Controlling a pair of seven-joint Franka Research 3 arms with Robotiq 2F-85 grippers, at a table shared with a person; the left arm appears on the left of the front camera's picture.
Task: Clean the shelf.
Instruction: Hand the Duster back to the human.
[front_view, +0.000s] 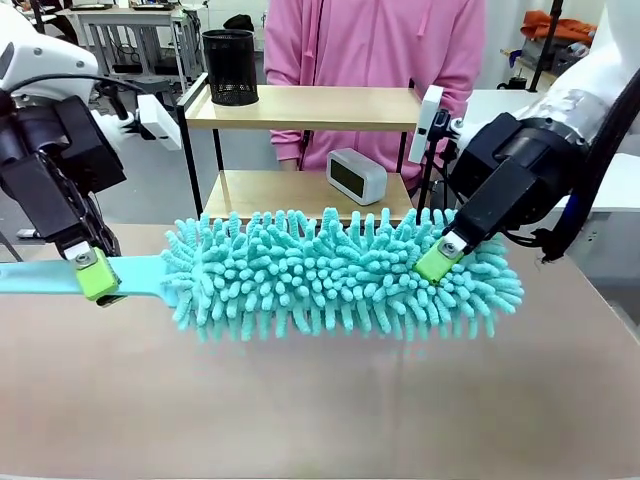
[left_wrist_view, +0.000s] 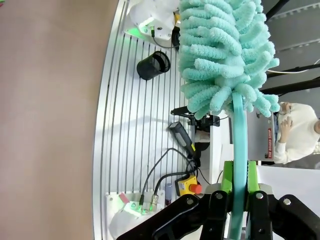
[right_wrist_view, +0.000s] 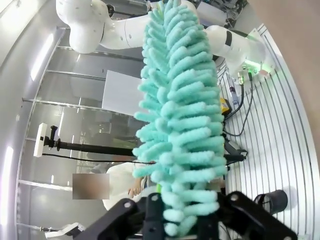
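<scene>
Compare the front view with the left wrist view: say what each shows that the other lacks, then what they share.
Front only: the shelf with a black mesh cup on top and a small clock below, a person in pink behind it, and the right gripper in the duster's fluff. Left wrist only: a red button box and cables on a ribbed floor. Both: the teal duster, its handle clamped by the left gripper.

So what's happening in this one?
Both arms hold a teal duster level above the table. The left gripper is shut on its flat handle, and the right gripper pinches the fluffy head near the far end. Behind it, the shelf carries a black mesh cup on top and a small white clock below. A person in pink stands behind it.
</scene>
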